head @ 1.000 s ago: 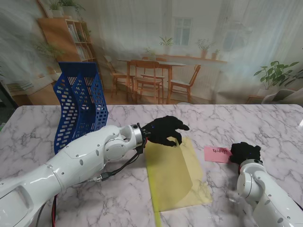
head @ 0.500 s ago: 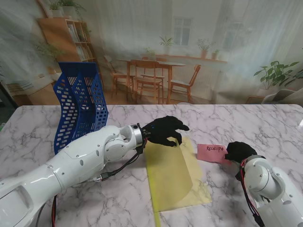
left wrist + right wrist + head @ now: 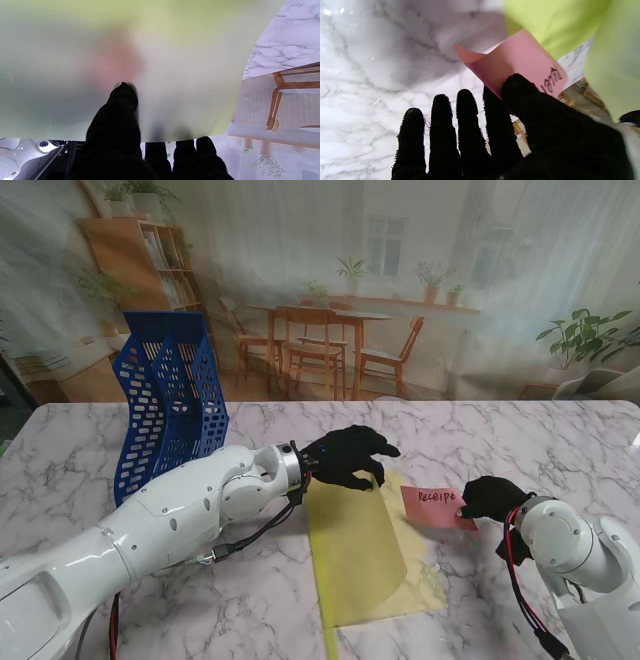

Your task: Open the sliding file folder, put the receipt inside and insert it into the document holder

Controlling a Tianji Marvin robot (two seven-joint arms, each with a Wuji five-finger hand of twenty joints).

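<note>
Left hand (image 3: 345, 456): pinching the folder (image 3: 362, 552) cover's far edge, lifting it; your opening looks done.
Surface (image 3: 300, 620): folder at centre.
Document holder (image 3: 168, 394): far left, insertion pending.
Right hand (image 3: 492, 498): pinching receipt (image 3: 432, 505) at folder's right edge, not yet inside.

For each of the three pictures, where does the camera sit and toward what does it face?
Stand view: above the shoulders, facing down at the marble table; both arms show.
Left wrist view: along the left hand, facing the lifted yellow folder flap.
Right wrist view: along the right hand, pinching the pink receipt.
All views share folder and receipt.
</note>
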